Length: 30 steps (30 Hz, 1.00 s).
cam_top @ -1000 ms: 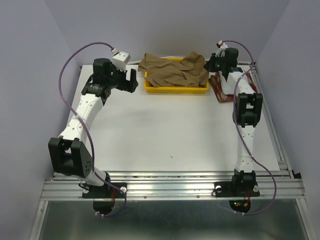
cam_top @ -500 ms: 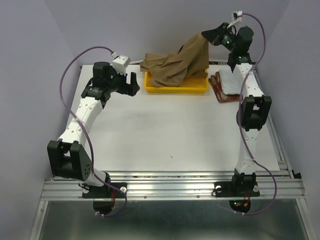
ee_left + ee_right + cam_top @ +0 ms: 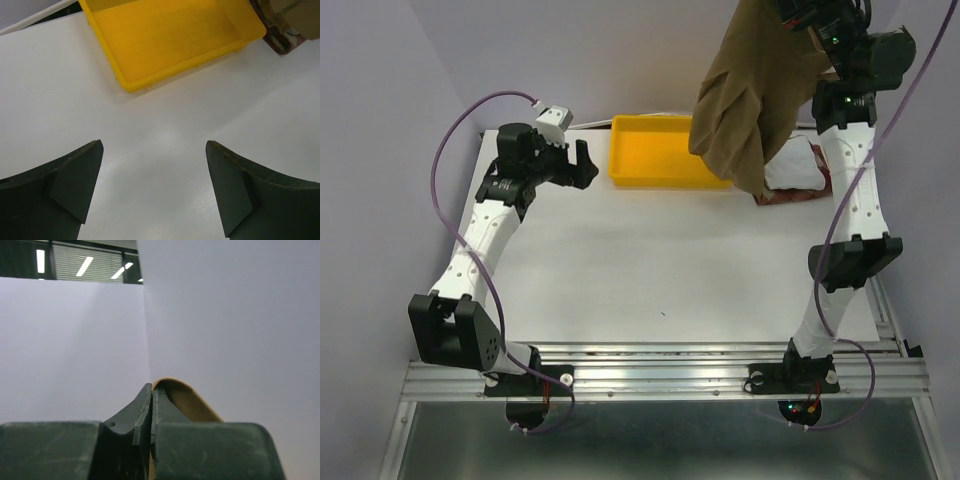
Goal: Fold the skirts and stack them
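Observation:
My right gripper [image 3: 798,18] is raised high at the back right and shut on the tan-brown skirt [image 3: 748,100], which hangs down from it in long folds; a tan edge [image 3: 187,400] loops over its closed fingertips in the right wrist view. The white skirt [image 3: 792,165] lies folded on the red-and-beige checked skirt [image 3: 800,193] at the back right of the table, partly hidden by the hanging cloth. My left gripper [image 3: 582,164] is open and empty, well above the table just left of the yellow tray [image 3: 650,152].
The yellow tray also shows in the left wrist view [image 3: 165,35], with nothing in it. White table surface [image 3: 660,260] spreads in front of it. Purple walls close in the back and sides.
My right gripper rose steeply with the tan-brown skirt, lifting it fully out of the yellow tray. The left arm shifted only slightly.

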Each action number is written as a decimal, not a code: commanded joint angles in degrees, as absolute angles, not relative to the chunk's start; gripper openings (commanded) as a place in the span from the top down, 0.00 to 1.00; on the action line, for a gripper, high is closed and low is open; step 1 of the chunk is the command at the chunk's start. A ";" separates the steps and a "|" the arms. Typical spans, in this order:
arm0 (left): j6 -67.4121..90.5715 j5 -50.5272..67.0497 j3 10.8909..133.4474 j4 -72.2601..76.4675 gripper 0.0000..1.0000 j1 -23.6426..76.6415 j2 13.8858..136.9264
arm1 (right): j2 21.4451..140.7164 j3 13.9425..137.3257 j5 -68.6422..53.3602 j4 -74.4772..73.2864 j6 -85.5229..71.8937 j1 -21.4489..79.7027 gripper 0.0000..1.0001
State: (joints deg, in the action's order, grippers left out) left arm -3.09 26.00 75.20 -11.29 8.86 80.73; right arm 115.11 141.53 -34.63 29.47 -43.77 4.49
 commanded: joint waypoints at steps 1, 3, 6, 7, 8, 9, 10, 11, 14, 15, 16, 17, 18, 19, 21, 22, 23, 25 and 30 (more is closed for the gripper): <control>-2.11 27.25 74.27 -7.82 0.04 8.35 77.35 | 106.89 136.52 -38.91 37.79 -44.13 6.42 0.99; -2.55 27.07 74.09 -8.08 0.04 8.35 76.82 | 102.23 126.98 -41.30 36.48 -41.94 8.51 0.99; -4.38 27.16 74.09 -10.01 0.04 8.26 76.47 | 94.87 113.69 -44.47 32.88 -34.30 11.33 0.99; -4.74 27.25 74.00 -10.37 0.04 8.09 76.38 | 93.18 104.59 -45.34 30.96 -30.71 13.51 0.99; -5.18 27.42 73.74 -10.63 0.04 8.00 75.85 | 91.69 100.33 -45.79 29.81 -28.93 14.67 0.99; -5.53 27.33 73.13 -10.81 0.04 7.91 75.50 | 90.28 96.28 -46.05 28.66 -27.26 15.90 0.99; -6.23 27.16 72.60 -10.90 0.04 7.74 75.15 | 87.91 88.67 -46.05 26.74 -23.94 18.52 0.99; -6.68 26.64 71.73 -10.81 0.04 7.73 74.54 | 85.98 85.03 -45.79 26.11 -22.17 19.85 0.99; -7.21 25.84 71.02 -11.16 0.05 7.73 74.62 | 84.55 73.76 -44.65 24.79 -16.19 25.04 0.99; -7.38 25.84 70.84 -11.68 0.05 7.65 74.88 | 84.64 72.26 -43.95 24.00 -15.30 26.27 0.99; -7.64 25.84 70.67 -11.78 0.06 7.73 75.06 | 85.68 70.51 -42.21 24.52 -15.03 27.76 0.99; -7.65 26.27 70.49 -11.69 0.07 7.65 75.32 | 86.65 70.58 -42.36 24.96 -14.94 27.77 0.99; -7.82 26.80 70.05 -11.60 0.07 7.65 75.41 | 87.79 71.45 -41.93 24.53 -15.20 28.64 0.99; -8.00 27.15 69.87 -11.51 0.08 7.65 75.41 | 89.11 72.67 -41.75 23.56 -15.90 28.65 0.99; -8.96 28.55 69.09 -11.08 0.09 7.65 75.15 | 92.71 76.19 -42.80 20.23 -17.93 29.96 0.99; -9.23 28.83 68.73 -10.90 0.09 7.65 75.06 | 93.51 76.81 -44.19 19.00 -17.84 30.49 0.87; -9.40 29.35 68.38 -10.72 0.09 7.65 74.97 | 94.21 77.08 -44.99 16.46 -17.49 31.19 0.74; -10.45 31.02 67.94 -11.42 0.09 7.65 75.32 | 94.92 77.34 -47.28 13.46 -16.79 32.25 0.52; -18.79 39.62 66.80 -16.34 0.10 7.65 75.41 | 90.54 79.80 -46.05 -4.27 -3.28 30.24 0.25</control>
